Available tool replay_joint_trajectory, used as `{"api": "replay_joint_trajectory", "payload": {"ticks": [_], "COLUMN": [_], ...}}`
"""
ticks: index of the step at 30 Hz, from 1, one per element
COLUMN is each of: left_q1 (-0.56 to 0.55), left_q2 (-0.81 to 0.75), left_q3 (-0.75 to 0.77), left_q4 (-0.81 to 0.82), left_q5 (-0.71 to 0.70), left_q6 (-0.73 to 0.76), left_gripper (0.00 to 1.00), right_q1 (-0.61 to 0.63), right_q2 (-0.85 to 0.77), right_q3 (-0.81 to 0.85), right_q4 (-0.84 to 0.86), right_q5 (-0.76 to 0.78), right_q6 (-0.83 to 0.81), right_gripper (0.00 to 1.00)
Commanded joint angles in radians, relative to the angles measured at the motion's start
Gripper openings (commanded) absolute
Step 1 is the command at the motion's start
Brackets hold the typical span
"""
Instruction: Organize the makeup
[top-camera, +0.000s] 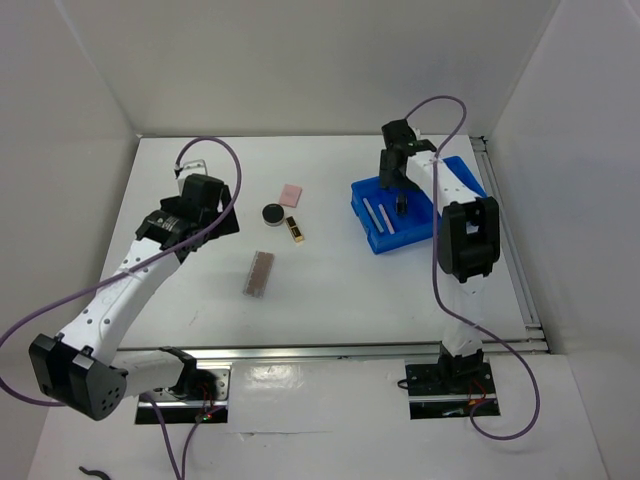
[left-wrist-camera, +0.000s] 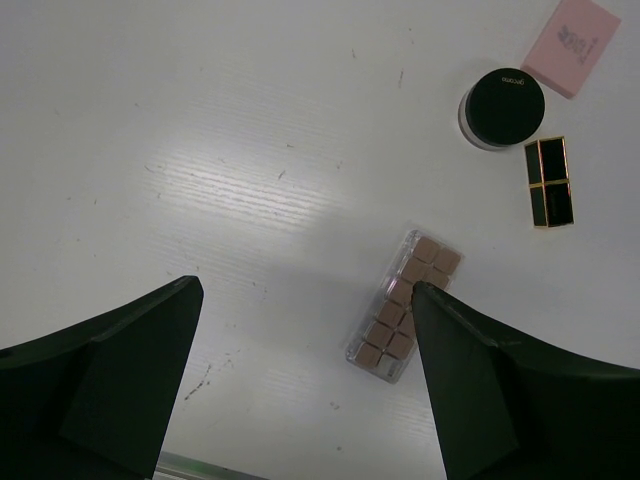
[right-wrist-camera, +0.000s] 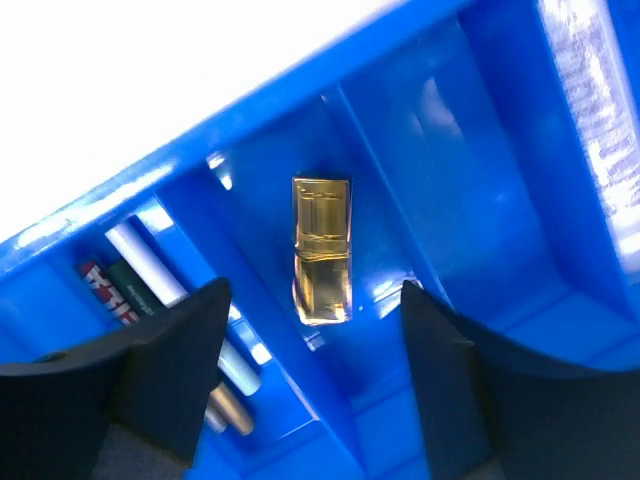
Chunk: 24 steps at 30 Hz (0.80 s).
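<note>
White table (top-camera: 330, 300), white walls, nothing else around. Right gripper (right-wrist-camera: 312, 340) hangs over the blue tray (top-camera: 358, 192) with its jaws apart and nothing clamped. A small gold case (right-wrist-camera: 322, 250) lies flat in the compartment right below and between its fingers, touching neither. One slot over, on that gripper's left-finger side, lie the thin pencils (top-camera: 380, 215); far off its other finger is a white tube (right-wrist-camera: 595, 90). So those are sorted, as far as I can see. Left gripper (left-wrist-camera: 303, 290) is spread wide and empty above bare table. The brownish-pink rectangular palette (left-wrist-camera: 405, 305) lies just ahead of its right finger, partly tucked under the tip. Further ahead and to that same side lie the round black compact (left-wrist-camera: 503, 105), the black-and-gold lipstick (left-wrist-camera: 550, 182) beside it, and the pink square pad (left-wrist-camera: 572, 45) farthest out. Four pieces are not yet in the tray; call it roughly half done. Writing: small print on the compact lid and the pad, too small to read; a red label with white letters by the pencils and print on the tube, both blurred.
</note>
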Motion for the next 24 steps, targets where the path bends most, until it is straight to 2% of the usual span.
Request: {"api": "replay_joint_trajectory", "payload": {"ticks": [1,3,4,8,11,14,16,19,24], "left_q1": [0.004,0.004,0.004,0.004,0.004,0.004,0.004,0.004,0.004], "left_q2": [0.012,0.012,0.012,0.003,-0.019,-0.04,-0.054,-0.088,-0.12], "left_q3": [0.046,0.046,0.046,0.046,0.046,0.046,0.037,0.026,0.006], "left_q4": [0.003,0.003,0.003,0.003,-0.006,-0.006,-0.017,-0.026,-0.026], "left_q5": [0.014,0.014,0.014,-0.023,-0.046,-0.081,-0.101,-0.135,-0.144], "left_q6": [0.019,0.009,0.0,-0.011,-0.033,-0.067,-0.095,-0.139,-0.139], "left_gripper": [1.0,1.0,1.0,1.0,1.0,1.0,1.0,1.0,1.0], "right_q1": [-0.006,-0.006,0.008,0.095,0.213,0.336,0.402,0.466,0.51], "right_q2": [0.011,-0.01,-0.05,-0.153,-0.176,-0.147,-0.077,0.008,0.176], "right_q3": [0.125,0.125,0.104,0.031,0.005,0.008,0.068,0.129,0.264], "right_q4": [-0.04,-0.041,-0.024,0.022,0.045,0.055,0.052,0.041,0.03], "right_q5": [0.01,0.01,0.01,-0.012,-0.074,-0.111,-0.166,-0.186,-0.214], "right_q6": [-0.031,-0.031,-0.031,-0.02,0.002,0.002,-0.02,-0.029,-0.052], "right_gripper": [0.78,0.75,0.64,0.42,0.4,0.48,0.7,0.87,0.88]}}
